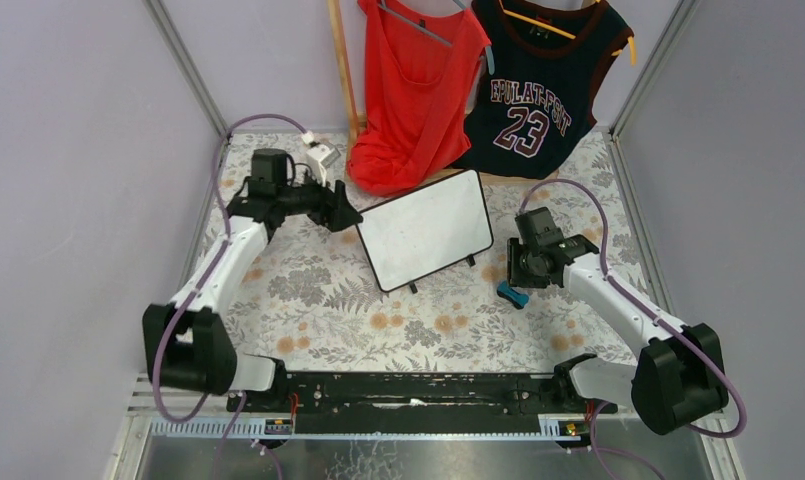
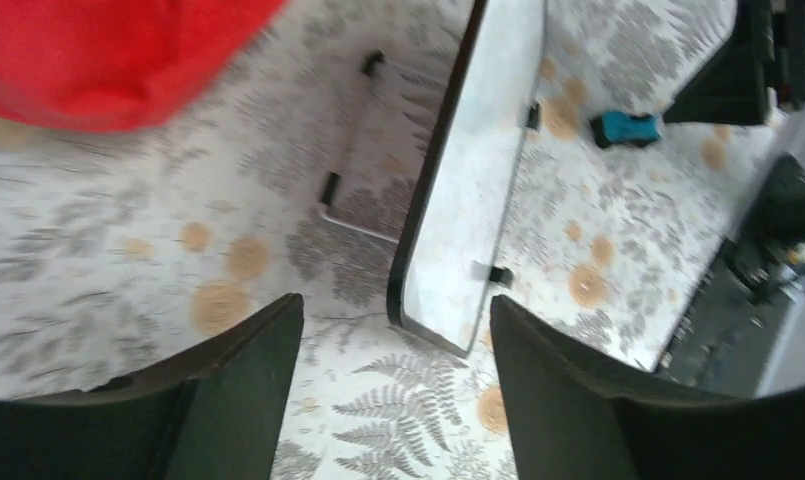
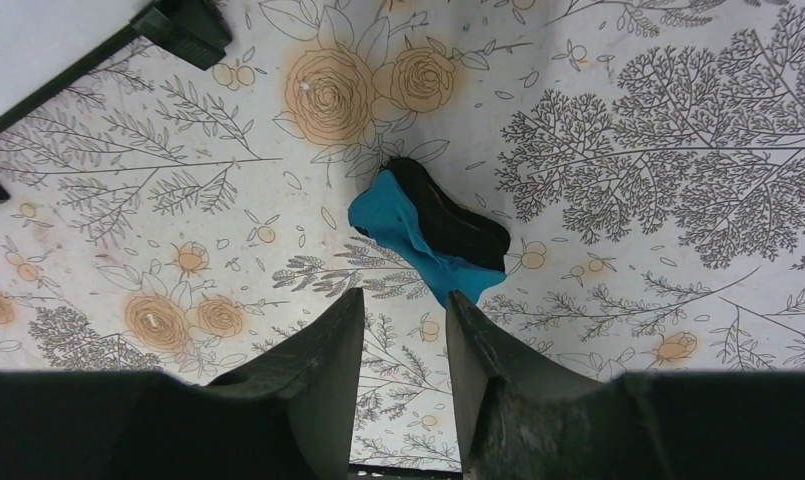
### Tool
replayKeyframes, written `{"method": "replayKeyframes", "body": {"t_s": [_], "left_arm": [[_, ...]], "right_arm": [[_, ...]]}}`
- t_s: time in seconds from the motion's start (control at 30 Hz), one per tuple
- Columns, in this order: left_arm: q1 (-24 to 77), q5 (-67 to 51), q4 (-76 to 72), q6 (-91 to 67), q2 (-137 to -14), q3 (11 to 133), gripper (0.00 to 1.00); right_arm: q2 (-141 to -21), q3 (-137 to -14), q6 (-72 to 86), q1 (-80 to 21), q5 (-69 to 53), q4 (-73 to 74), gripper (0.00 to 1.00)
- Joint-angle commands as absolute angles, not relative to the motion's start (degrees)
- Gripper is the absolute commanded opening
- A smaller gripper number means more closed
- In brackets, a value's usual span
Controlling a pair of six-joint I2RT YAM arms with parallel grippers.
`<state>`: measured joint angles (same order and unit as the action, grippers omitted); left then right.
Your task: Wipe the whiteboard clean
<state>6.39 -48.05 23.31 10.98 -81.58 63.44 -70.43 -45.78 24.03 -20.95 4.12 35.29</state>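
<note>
Floral cloth (image 1: 318, 290) in grey ferns and tan roses covers the whole table. At its far edge we see a red top (image 1: 413, 90) and a navy jersey (image 1: 533, 100) numbered 23 hanging side by side, and the red hem reaches down to the cloth.

Just in front of them, around the middle of the table and nearer the far edge, the whiteboard (image 1: 426, 230) stands propped at a tilt on its small black feet. Its face is plain white, and one corner is turned toward the left side.

The left gripper (image 1: 350, 215) hangs by the board's left corner. From its wrist camera we see the fingers spread wide with nothing between them and the board's edge just beyond.

The right gripper (image 1: 518, 272) points down near the board's right corner. Its fingers (image 3: 328, 350) are parted by a narrow gap and grip nothing.

A small blue and black eraser (image 3: 428, 235) lies on the cloth just beyond those fingertips, apart from the board.
</note>
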Motion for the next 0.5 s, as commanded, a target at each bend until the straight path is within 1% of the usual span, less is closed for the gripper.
{"method": "replayKeyframes", "body": {"t_s": [0.0,0.03,0.07,0.2,0.27,0.33,0.4,0.47], "left_arm": [[4.36,-35.93,14.18,6.27,-74.16,61.92,0.81],[3.54,-34.57,13.64,5.38,-73.43,61.8,0.85],[2.5,-34.5,13.23,4.71,-72.9,61.87,0.86],[-2.33,-32.45,10.91,2.11,-71.3,60.89,0.87],[-3.81,-27.83,8.84,1.47,-70.38,57.88,0.86],[-4.43,-20.8,5.3,0.66,-68.78,53.45,0.86],[-4.55,-12.32,1.37,0.47,-66.22,48.43,0.84],[-4.62,-7.69,-2.24,0.46,-63.12,43.66,0.84]], "right_arm": [[-67.71,-45.66,24.35,-20.86,6.14,34.31,0.42],[-67.68,-45.62,24.35,-20.91,6.19,34.29,0.42],[-67.74,-45.55,24.31,-20.92,6.16,34.22,0.42],[-67.36,-45.53,24.46,-20.87,6.82,34.19,0.42],[-66.41,-45.47,24.75,-20.91,7.78,34.22,0.42],[-64.95,-45.36,25.27,-20.87,9.74,34.32,0.42],[-63.08,-45.48,26.38,-20.91,13.99,35.0,0.43],[-60.42,-45.66,27.81,-20.84,18.97,36.03,0.43]]}}
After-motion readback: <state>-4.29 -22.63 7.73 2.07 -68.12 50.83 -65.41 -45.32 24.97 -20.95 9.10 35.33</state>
